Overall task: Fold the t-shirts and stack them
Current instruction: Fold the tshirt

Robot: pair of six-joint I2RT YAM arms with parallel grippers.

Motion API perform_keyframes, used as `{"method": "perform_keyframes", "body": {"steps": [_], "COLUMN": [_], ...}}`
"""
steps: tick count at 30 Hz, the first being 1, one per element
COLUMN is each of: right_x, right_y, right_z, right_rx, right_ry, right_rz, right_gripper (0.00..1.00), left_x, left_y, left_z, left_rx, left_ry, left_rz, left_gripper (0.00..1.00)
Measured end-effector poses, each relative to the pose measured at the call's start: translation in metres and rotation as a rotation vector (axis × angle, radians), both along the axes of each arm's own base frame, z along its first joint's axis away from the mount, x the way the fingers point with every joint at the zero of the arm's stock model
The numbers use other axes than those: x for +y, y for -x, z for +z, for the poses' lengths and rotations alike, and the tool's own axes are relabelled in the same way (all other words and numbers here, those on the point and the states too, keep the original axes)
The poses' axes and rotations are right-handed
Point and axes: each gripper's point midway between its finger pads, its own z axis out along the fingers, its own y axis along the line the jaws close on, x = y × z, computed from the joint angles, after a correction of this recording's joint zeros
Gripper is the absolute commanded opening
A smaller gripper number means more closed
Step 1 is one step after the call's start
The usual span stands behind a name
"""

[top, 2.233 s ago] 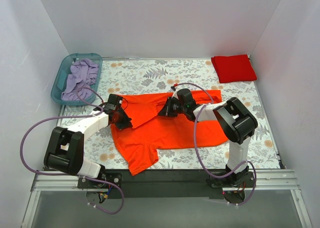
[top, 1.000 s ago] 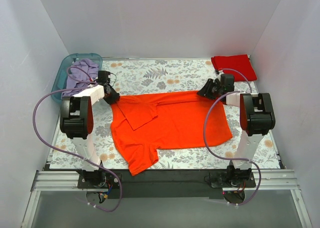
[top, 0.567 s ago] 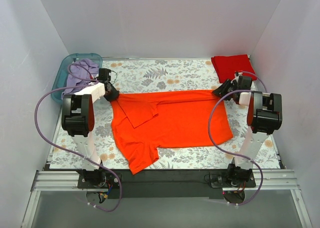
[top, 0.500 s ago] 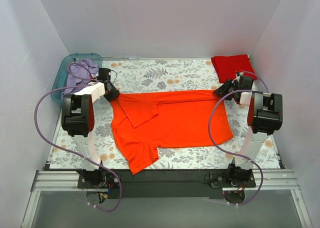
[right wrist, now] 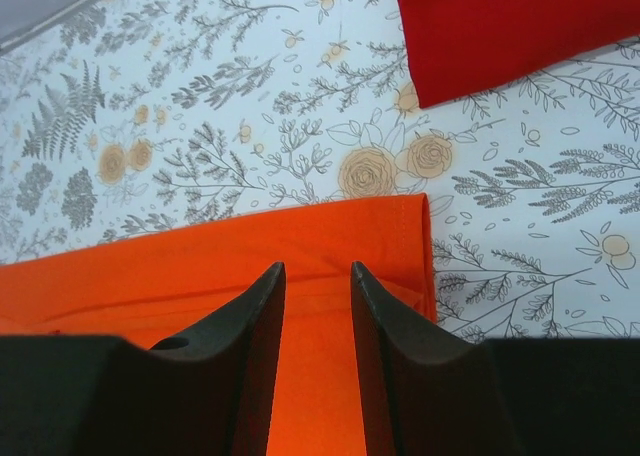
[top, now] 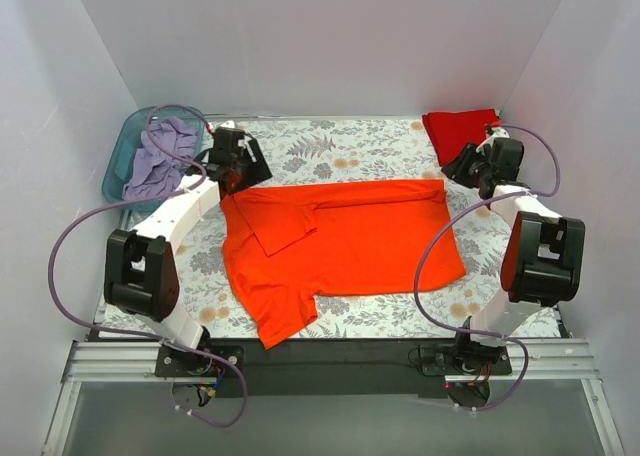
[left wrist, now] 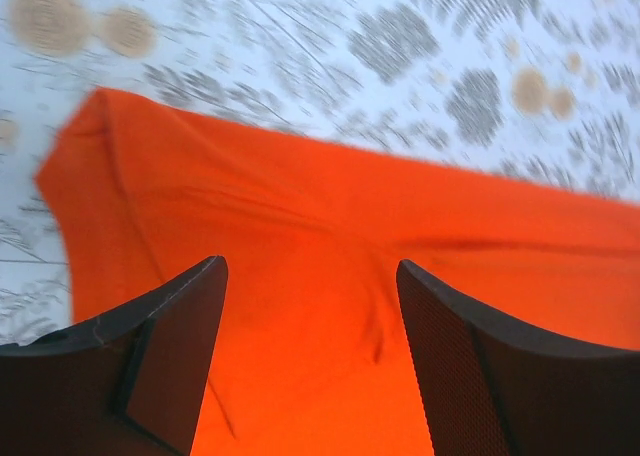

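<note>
Orange t-shirt [top: 340, 241] long axis runs from left gripper [left wrist: 310, 268], gaping and empty, to right gripper [right wrist: 316, 268], narrowly parted and empty; folded red t-shirt [right wrist: 500, 26] just beyond the right one.

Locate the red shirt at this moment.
In the top view the red shirt lies folded in the far right corner of the table, just beyond the orange shirt's far right corner and not touching it.

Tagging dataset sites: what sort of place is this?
Probably a lab robot cell, not a home: plain white enclosure walls, left arm and right arm bolted at the table edge, orange t-shirt spread on it.
</note>
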Motion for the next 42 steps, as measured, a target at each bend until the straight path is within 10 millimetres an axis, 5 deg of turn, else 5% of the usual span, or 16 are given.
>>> {"method": "perform_keyframes", "body": {"steps": [3, 6, 10, 14, 20, 26, 34, 42], "right_x": [-0.001, -0.001, 0.004, 0.022, 0.088, 0.14, 0.159, 0.165], "right_y": [0.005, 0.011, 0.011, 0.005, -0.013, -0.013, 0.001, 0.016], "right_z": [-0.01, -0.026, -0.038, -0.035, -0.024, -0.043, -0.078, -0.085], "right_rx": [0.033, 0.086, 0.146, 0.16, 0.139, 0.187, 0.299, 0.343], "right_ry": [0.022, 0.043, 0.084, 0.158, 0.281, 0.36, 0.439, 0.482], "right_rz": [0.012, 0.034, 0.072, 0.122, 0.253, 0.352, 0.397, 0.422], "right_gripper": [0.4, 0.4, 0.4, 0.4, 0.4, 0.4, 0.4, 0.4], "left_x": [-0.037, -0.066, -0.065, -0.057, -0.054, -0.049, -0.047, -0.047], "left_y": [0.022, 0.046, 0.074, 0.094, 0.099, 0.093, 0.089, 0.089], "left_z": [0.008, -0.016, -0.066, -0.091, -0.099, -0.098, -0.096, -0.096], "left_rx": [-0.027, 0.026, 0.156, 0.229, 0.232, 0.209, 0.195, 0.192], "left_ry": [-0.011, -0.031, -0.078, -0.113, -0.15, -0.181, -0.194, -0.194], "left_rz": [-0.136, -0.267, -0.326, -0.349, -0.362, -0.339, -0.325, -0.325], "left_gripper": [0.68, 0.69, 0.69, 0.7, 0.71, 0.71, 0.71, 0.71]}}
